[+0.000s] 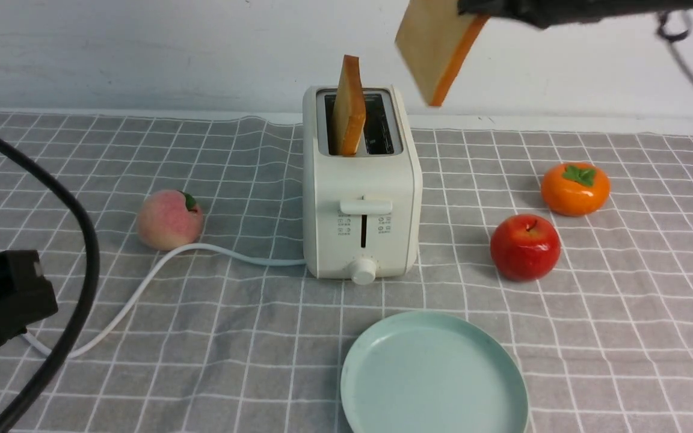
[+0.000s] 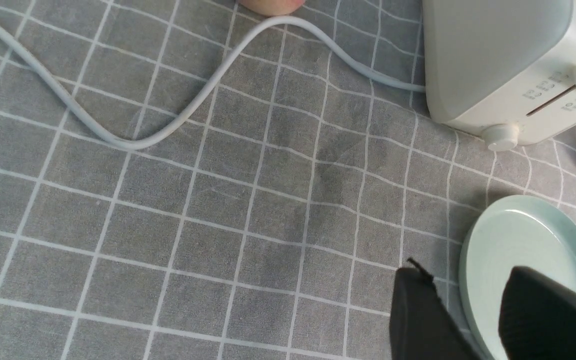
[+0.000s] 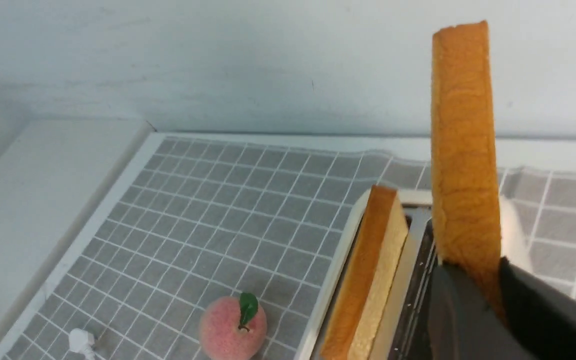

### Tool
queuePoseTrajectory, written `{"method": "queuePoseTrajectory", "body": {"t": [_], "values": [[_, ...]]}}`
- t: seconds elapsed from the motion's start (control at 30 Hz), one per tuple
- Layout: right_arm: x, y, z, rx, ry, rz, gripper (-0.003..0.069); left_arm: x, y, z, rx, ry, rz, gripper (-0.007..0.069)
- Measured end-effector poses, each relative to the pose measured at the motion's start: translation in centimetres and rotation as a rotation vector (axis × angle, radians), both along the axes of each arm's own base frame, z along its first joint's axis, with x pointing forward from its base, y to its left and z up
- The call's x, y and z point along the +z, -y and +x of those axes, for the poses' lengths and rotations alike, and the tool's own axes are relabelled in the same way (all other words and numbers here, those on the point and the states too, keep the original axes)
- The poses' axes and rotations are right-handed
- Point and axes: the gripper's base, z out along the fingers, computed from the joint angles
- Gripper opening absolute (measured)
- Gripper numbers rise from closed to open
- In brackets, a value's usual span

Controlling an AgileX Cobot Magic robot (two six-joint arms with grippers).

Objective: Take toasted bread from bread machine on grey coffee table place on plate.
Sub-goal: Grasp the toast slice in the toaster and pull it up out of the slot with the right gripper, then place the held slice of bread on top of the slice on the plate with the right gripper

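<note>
Right gripper [image 3: 473,270] is clamped on one edge of a toast slice [image 1: 434,48]. The slice hangs tilted in the air, above the toaster [image 1: 361,198] and off to its right, clear of the slots. The other slice [image 1: 348,108] stands in the toaster's left slot, poking well out the top. The plate [image 1: 431,373] sits on the table [image 1: 232,337] just in front of the toaster. My left gripper [image 2: 463,272] is up above the table, well left of the plate, jaws apart, holding nothing. Peach [image 1: 169,219] left of the toaster, apple [image 1: 525,246] and persimmon [image 1: 575,188] on the right.
</note>
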Motion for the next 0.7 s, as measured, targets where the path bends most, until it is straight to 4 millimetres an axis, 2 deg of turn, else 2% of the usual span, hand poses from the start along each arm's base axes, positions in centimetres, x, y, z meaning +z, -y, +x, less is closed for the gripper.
{"method": "queuePoseTrajectory", "body": {"t": [0.1, 0.17, 0.23, 0.27, 0.3, 0.33, 0.43, 0.57, 0.67, 0.7], "values": [[4.0, 4.4, -4.9, -0.004, 0.029, -0.108, 0.0066, 0.0, 0.0, 0.0, 0.0, 0.0, -0.001, 0.0238], [4.4, 6.2, -8.1, 0.023, -0.04, -0.213, 0.0066, 0.0, 0.0, 0.0, 0.0, 0.005, -0.004, 0.0238], [4.0, 7.2, -10.7, 0.039, -0.109, -0.262, 0.0066, 0.1, 0.1, 0.1, -0.002, 0.015, -0.016, 0.0238], [3.9, 7.2, -11.0, 0.046, -0.121, -0.266, 0.0066, 0.2, 0.1, 0.1, -0.002, 0.017, -0.018, 0.0238], [2.7, 7.1, -12.5, 0.061, -0.167, -0.259, 0.0066, 0.2, 0.2, 0.1, -0.003, 0.025, -0.035, 0.0238], [2.4, 7.1, -12.4, 0.064, -0.176, -0.255, 0.0066, 0.3, 0.2, 0.1, -0.004, 0.026, -0.037, 0.0238], [-0.3, 5.6, -14.0, 0.137, -0.221, -0.146, 0.0066, 0.3, 0.5, 0.1, -0.007, 0.027, -0.073, 0.0238], [-6.8, 2.1, -14.6, 0.323, -0.359, 0.043, 0.0066, 0.5, 0.6, 0.2, -0.009, 0.035, -0.093, 0.0238], [-9.7, 0.3, -14.9, 0.388, -0.382, 0.113, 0.0066, 0.6, 0.6, 0.2, -0.009, 0.048, -0.102, 0.0238], [-11.5, -0.7, -14.9, 0.398, -0.379, 0.144, 0.0066, 0.6, 0.6, 0.3, -0.009, 0.056, -0.106, 0.0238]]}}
